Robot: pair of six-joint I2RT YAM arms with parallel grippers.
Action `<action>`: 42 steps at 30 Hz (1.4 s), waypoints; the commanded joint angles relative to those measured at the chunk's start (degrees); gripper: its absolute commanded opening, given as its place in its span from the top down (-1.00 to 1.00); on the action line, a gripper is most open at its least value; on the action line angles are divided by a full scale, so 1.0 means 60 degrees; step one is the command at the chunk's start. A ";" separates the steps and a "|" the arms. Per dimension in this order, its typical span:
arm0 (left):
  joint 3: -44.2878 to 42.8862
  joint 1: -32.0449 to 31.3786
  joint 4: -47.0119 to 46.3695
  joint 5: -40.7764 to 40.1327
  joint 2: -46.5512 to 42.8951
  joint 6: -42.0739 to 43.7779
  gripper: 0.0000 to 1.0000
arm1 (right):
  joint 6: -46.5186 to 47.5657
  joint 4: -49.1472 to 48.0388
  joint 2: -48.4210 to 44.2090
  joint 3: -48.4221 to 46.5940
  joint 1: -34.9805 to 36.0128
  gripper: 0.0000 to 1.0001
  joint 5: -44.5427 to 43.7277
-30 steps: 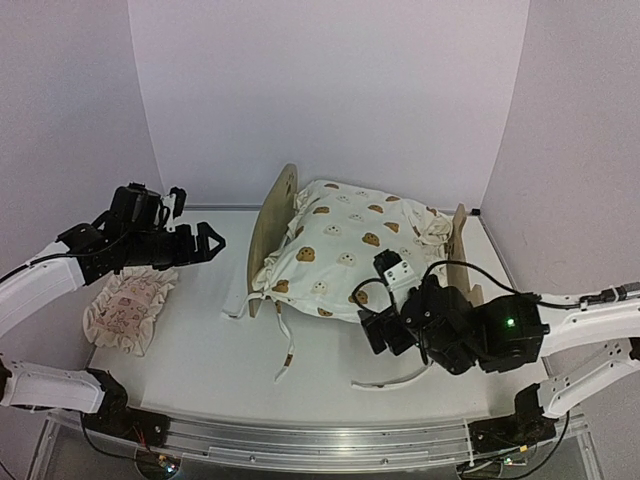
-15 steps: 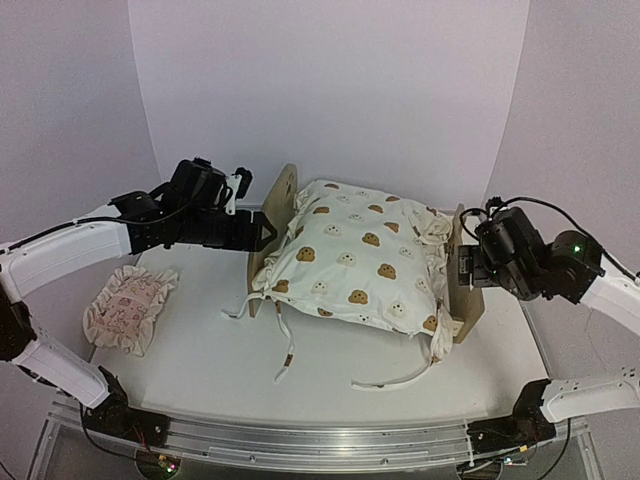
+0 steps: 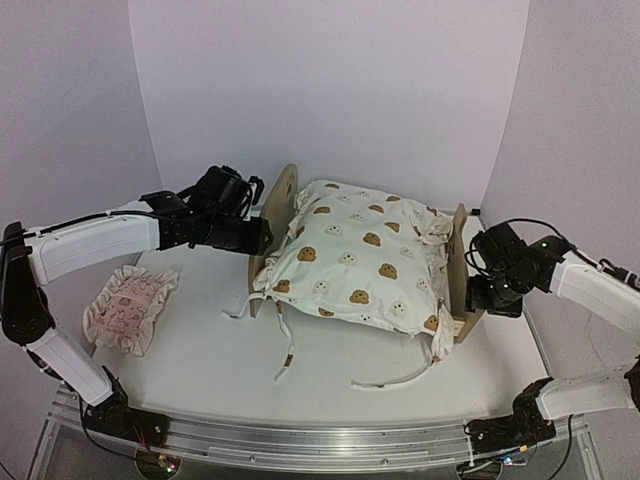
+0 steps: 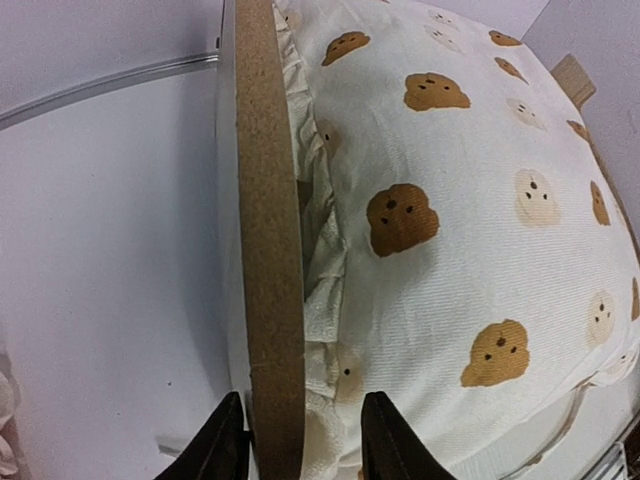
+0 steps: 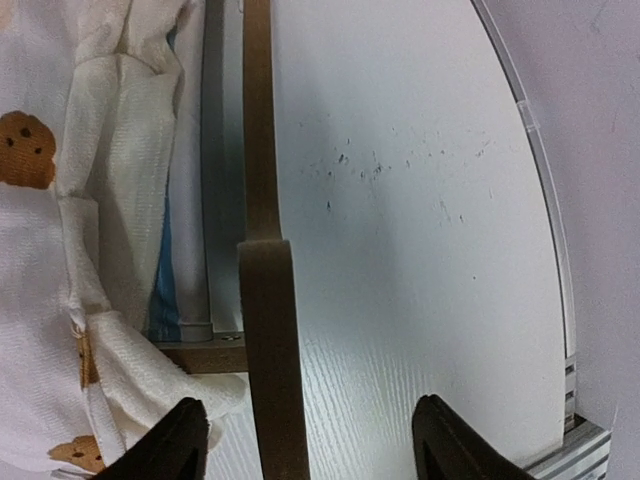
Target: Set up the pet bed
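Note:
The pet bed stands mid-table, its rounded headboard (image 3: 278,205) on the left and its low footboard (image 3: 459,262) on the right. A cream bear-print quilt (image 3: 360,255) covers it. My left gripper (image 3: 262,238) straddles the headboard's edge (image 4: 270,250): one finger sits close to the wood, the other is apart from it on the quilt (image 4: 470,200) side. My right gripper (image 5: 315,440) stands open with the footboard (image 5: 270,350) between its fingers, near the left one. A strip of blue-striped mattress (image 5: 165,290) shows beside the rail.
A small pinkish ruffled pillow (image 3: 125,308) lies at the table's left. Quilt ties (image 3: 285,355) trail off the bed toward the front, one looped (image 3: 395,380) on the table. White walls enclose the back and both sides.
The left arm moved right to the headboard. The right arm moved from in front of the bed to the footboard. Both pairs of jaws have narrowed.

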State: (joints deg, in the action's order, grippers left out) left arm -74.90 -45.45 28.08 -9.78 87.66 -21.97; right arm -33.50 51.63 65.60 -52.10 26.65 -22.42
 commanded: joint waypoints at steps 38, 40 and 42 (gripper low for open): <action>0.3022 -0.0159 0.1899 -0.3277 -0.4432 -0.1874 0.85 | -0.1661 -0.1037 0.2402 -0.0522 0.5114 0.91 -0.0239; 0.3084 -0.0157 0.1971 -0.3334 -0.4442 -0.1923 0.84 | -0.1745 -0.1072 0.2615 -0.0646 0.5394 0.90 -0.0305; 0.3134 -0.0163 0.1986 -0.3398 -0.4423 -0.1962 0.83 | -0.1775 -0.1075 0.2788 -0.0731 0.5566 0.90 -0.0372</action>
State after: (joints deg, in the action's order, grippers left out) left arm -55.76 -45.93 44.57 -31.32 61.53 -27.89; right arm -48.30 44.56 78.48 -55.30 55.58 -23.44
